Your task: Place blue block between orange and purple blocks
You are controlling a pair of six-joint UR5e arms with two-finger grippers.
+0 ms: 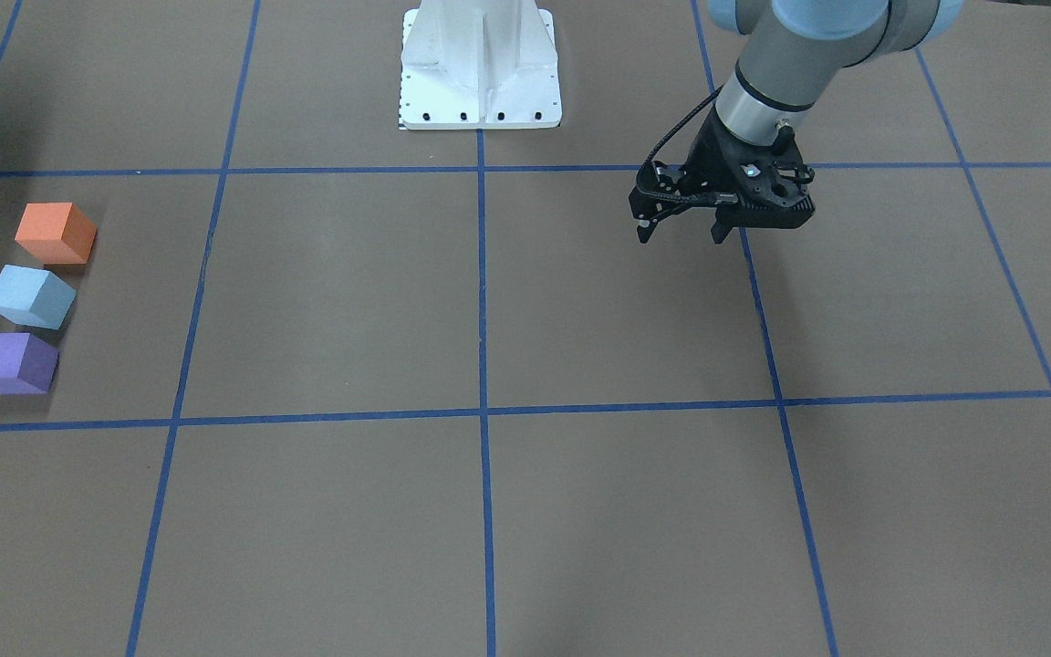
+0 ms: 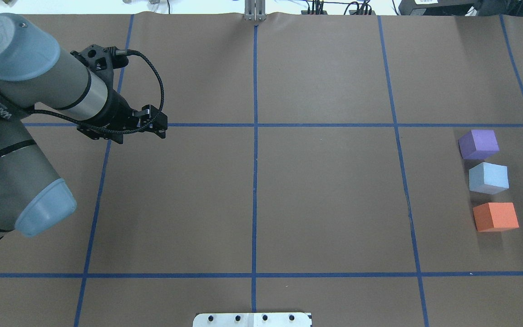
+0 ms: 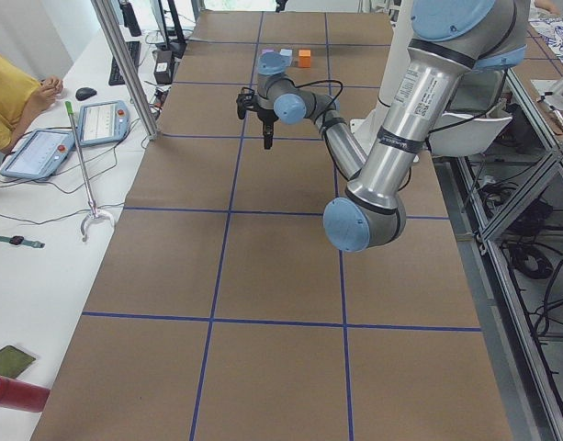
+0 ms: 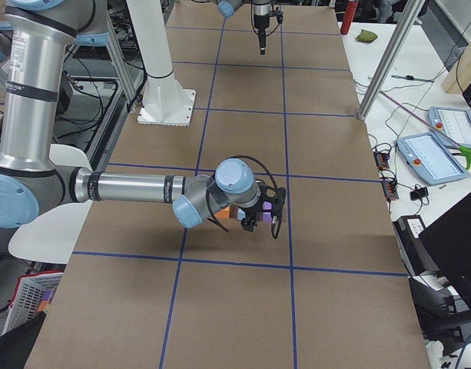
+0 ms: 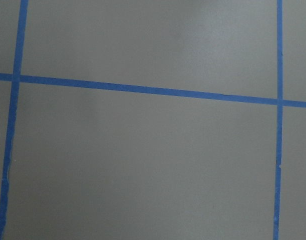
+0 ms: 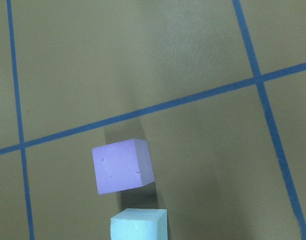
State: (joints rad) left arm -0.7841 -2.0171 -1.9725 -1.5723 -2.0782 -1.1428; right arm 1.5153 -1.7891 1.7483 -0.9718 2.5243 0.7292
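Note:
The orange block (image 1: 56, 233), the light blue block (image 1: 30, 297) and the purple block (image 1: 13, 362) stand in a row on the brown table, blue in the middle; the overhead view shows purple (image 2: 478, 144), blue (image 2: 488, 177) and orange (image 2: 495, 216). The right wrist view looks down on the purple block (image 6: 123, 166) and the blue block's top (image 6: 139, 225). My left gripper (image 1: 681, 228) is open and empty, far from the blocks. My right gripper (image 4: 264, 217) shows only in the exterior right view, hovering over the blocks; it is open.
Blue tape lines (image 2: 255, 125) divide the table into squares. The white robot base (image 1: 480, 68) stands at the table's robot side. Tablets (image 3: 102, 119) and a metal post (image 3: 125, 69) stand beside the table, where an operator sits.

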